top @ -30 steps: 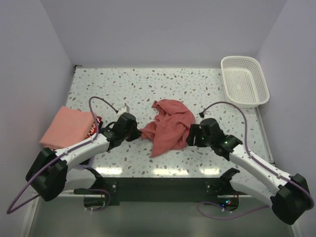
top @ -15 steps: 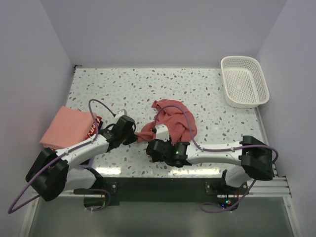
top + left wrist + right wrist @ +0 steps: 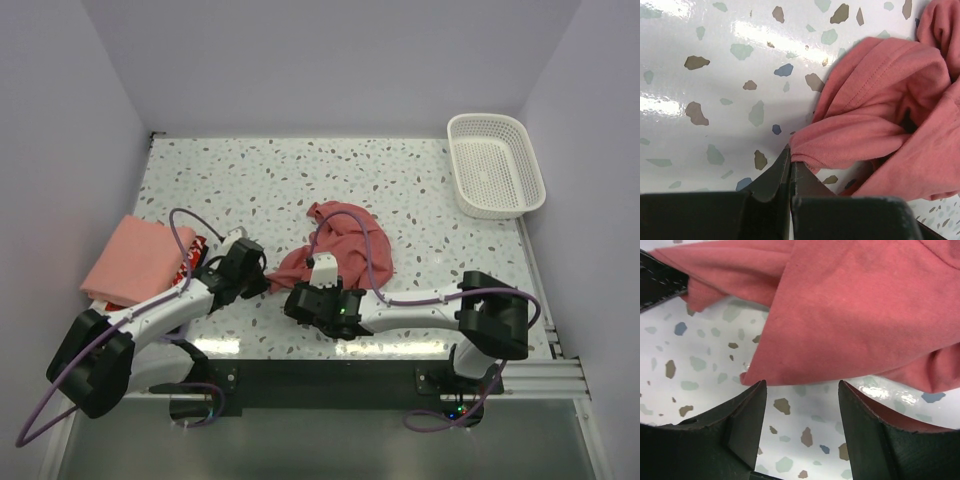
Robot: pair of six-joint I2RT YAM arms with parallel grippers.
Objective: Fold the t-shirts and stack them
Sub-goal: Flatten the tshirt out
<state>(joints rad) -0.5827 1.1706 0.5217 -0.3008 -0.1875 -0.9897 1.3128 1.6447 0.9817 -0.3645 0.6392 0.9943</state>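
Observation:
A crumpled brick-red t-shirt [image 3: 348, 243] lies mid-table. My left gripper [image 3: 263, 281] is at its left corner, shut on a fold of the cloth edge [image 3: 805, 145], with the fingertips [image 3: 790, 156] pinched together just above the table. My right gripper [image 3: 294, 301] is low on the near side of the shirt and open. Nothing is between its fingers [image 3: 801, 385], and the red hem [image 3: 840, 340] lies just beyond the tips. A folded salmon-pink t-shirt [image 3: 135, 255] rests at the left edge, with another garment's red and dark edge [image 3: 190, 262] showing beneath it.
A white lattice basket [image 3: 497, 160] stands at the back right corner. Speckled tabletop [image 3: 280, 175] stretches behind the shirt. The right arm [image 3: 420, 308] lies along the near edge, and the two grippers are close together.
My right arm has swung from the shirt's right side across to its near-left edge, beside the left gripper. The left gripper, still pinching the corner, has drawn slightly nearer.

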